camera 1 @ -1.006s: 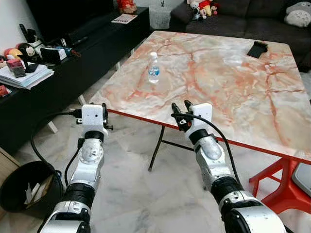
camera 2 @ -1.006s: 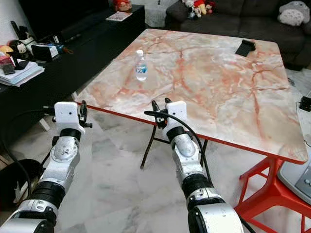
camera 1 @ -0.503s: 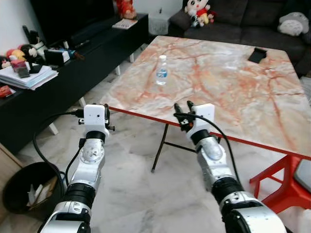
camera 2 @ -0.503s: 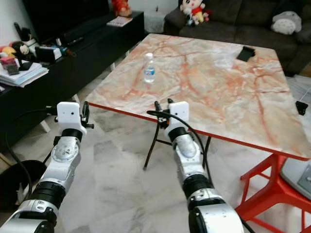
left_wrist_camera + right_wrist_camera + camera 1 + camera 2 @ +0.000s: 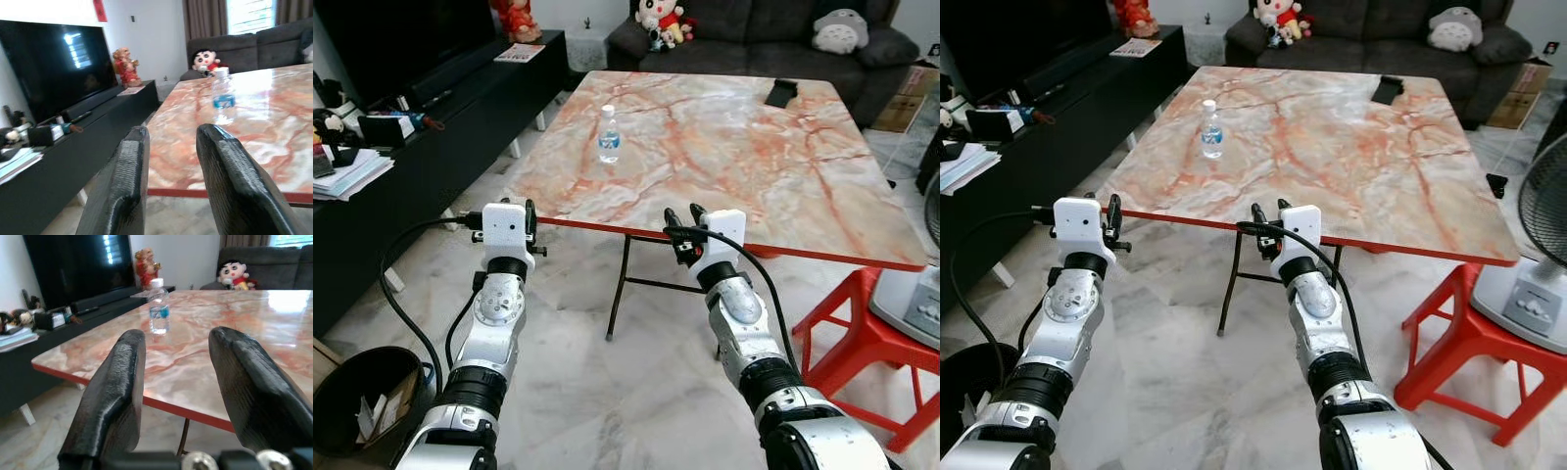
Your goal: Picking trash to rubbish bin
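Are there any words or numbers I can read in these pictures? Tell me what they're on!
No words or numbers here can be read.
Water bottle on the table: blue label, print too small to read.
Booklet on the black TV bench: cover too small and blurred.
Red strip on the wall: marks too blurred.
Papers on the bench: nothing legible.

The counter (image 5: 754, 166) lay mostly bare; a water bottle (image 5: 608, 135) stood alone toward its left side, and a dark flat object (image 5: 781, 94) lay at the far edge. Both claws hung short of the near red edge, over open marble floor (image 5: 607, 392). A red stool (image 5: 862, 338) crowded the right.
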You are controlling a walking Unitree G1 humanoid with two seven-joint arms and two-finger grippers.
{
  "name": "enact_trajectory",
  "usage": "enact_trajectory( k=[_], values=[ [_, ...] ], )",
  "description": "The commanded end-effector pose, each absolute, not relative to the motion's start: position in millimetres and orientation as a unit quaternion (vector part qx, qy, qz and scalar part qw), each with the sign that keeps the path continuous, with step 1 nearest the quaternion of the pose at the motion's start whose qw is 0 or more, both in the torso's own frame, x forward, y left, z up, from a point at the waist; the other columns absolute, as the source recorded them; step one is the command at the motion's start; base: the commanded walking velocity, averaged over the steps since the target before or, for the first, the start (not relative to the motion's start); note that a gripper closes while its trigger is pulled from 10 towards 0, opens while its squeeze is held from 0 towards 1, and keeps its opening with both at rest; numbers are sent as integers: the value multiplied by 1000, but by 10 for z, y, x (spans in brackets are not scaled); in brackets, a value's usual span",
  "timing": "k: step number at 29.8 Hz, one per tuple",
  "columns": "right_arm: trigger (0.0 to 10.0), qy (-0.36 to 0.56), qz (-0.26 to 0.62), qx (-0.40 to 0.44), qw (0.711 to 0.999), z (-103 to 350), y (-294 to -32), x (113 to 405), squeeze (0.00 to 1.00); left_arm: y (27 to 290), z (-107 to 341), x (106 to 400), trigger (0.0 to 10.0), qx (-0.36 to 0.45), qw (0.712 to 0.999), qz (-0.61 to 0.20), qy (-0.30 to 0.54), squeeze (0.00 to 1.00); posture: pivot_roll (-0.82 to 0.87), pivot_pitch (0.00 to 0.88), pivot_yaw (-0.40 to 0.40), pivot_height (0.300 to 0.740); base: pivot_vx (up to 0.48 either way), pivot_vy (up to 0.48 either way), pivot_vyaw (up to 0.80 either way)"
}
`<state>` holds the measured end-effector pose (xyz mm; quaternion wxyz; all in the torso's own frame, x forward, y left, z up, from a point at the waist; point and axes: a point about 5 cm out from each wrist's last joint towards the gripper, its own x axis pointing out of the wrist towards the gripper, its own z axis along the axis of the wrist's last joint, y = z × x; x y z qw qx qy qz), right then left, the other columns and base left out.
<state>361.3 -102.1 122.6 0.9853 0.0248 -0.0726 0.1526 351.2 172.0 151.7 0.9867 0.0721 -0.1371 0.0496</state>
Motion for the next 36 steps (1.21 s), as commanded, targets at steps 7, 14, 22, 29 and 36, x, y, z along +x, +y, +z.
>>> enact_trajectory(
  k=[7, 14, 22, 29, 36],
  values=[
    [10000, -96, 151, 16, 984, 1315, -1030, 3626, 0, 1713, 1614, 3533, 10000, 73, 985, 50, -149, 0, 40, 25, 28, 740, 407, 0, -76],
    [10000, -104, 167, -1, 981, 1334, -1004, 3618, 0, 1715, 1624, 3531, 10000, 74, 985, 53, -149, 0, 40, 25, 28, 740, 410, 0, 74],
    [10000, -103, 179, 16, 978, 1327, -959, 3600, 0, 1716, 1643, 3530, 10000, 74, 984, 54, -152, 0, 41, 23, 27, 740, 408, 0, 504],
    [10000, -106, 190, 1, 976, 1332, -936, 3593, 0, 1717, 1652, 3530, 10000, 74, 984, 55, -152, 0, 41, 23, 27, 740, 407, 0, 0],
    [10000, -105, 193, 6, 975, 1328, -935, 3588, 0, 1713, 1663, 3530, 10000, 74, 984, 56, -154, 0, 41, 23, 25, 740, 410, 0, 644]
  ],
)
